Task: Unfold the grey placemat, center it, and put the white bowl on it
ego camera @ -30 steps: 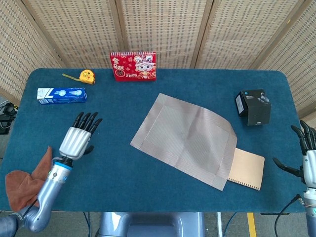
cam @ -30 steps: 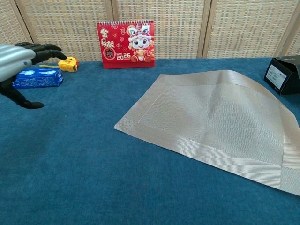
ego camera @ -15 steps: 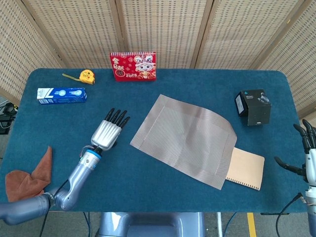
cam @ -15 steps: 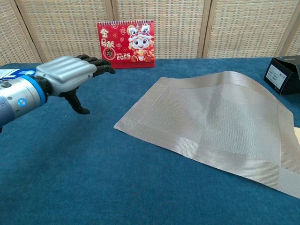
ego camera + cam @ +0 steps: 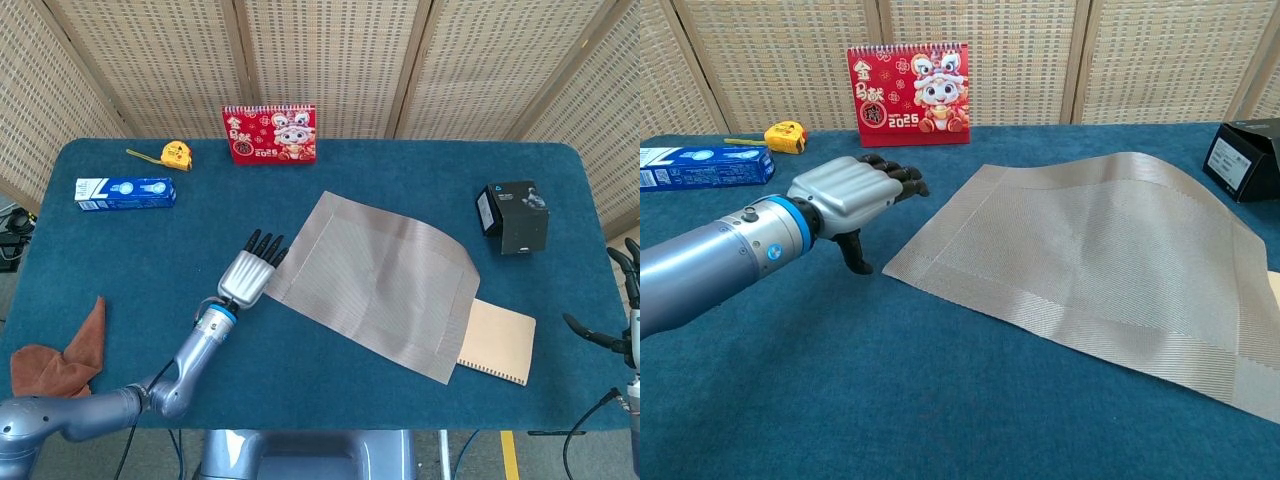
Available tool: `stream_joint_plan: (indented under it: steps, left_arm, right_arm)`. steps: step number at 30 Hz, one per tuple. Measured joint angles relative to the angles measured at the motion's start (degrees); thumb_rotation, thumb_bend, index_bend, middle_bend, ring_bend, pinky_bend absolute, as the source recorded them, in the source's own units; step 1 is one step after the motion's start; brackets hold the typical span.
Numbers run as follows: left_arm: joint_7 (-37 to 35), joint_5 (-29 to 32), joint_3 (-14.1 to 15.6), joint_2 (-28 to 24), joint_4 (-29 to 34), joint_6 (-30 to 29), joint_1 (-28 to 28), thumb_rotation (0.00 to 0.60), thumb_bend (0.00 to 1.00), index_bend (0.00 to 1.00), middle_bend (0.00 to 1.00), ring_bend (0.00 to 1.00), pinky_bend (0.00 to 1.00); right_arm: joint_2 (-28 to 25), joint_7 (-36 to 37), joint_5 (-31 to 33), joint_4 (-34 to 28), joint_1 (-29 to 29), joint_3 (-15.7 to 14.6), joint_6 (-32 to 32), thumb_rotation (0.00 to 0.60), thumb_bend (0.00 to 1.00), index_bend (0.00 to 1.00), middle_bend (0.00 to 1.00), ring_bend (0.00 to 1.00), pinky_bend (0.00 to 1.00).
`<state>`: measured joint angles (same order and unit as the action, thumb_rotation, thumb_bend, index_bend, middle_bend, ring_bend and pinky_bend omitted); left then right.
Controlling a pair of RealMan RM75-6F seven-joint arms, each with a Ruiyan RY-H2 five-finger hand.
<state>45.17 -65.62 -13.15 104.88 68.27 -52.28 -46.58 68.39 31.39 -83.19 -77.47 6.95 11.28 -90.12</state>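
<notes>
Our open left hand (image 5: 245, 279) hovers just beside the mat's (image 5: 385, 275) left corner; right hand (image 5: 628, 330) idle, open. We pinch that corner low and drag gently toward center.

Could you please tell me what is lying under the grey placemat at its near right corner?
A tan notebook sticks out from under the grey placemat; how far it runs beneath is covered.

"2026" on red calendar (image 5: 908, 94)
</notes>
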Motion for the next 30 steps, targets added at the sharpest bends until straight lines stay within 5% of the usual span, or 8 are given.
stream_joint_plan:
  steps: [13, 25, 30]
  left_arm:
    - [1.7, 1.8, 1.3, 4.5, -4.8, -0.1, -2.4, 0.6, 0.14, 0.09, 0.0, 0.0, 0.0]
    - [2.2, 1.7, 1.1, 9.7, -11.6, -1.8, -4.2, 0.6, 0.58, 0.16, 0.0, 0.0, 0.0]
    - [0.8, 0.1, 1.2, 11.4, -13.5, -3.9, -4.4, 0.6, 0.61, 0.23, 0.0, 0.0, 0.0]
  right_arm:
    - [-0.1, 1.1, -0.1, -0.2, -0.2, 0.3, -0.2, 0.6, 0.2, 0.14, 0.0, 0.0, 0.0]
    - [-0.1, 2.4, 0.0, 0.2, -0.2, 0.4, 0.2, 0.6, 0.2, 0.14, 0.0, 0.0, 0.0]
    - [-0.1, 2.5, -0.3, 0.1, -0.2, 0.3, 0.3, 0.6, 0.2, 0.14, 0.0, 0.0, 0.0]
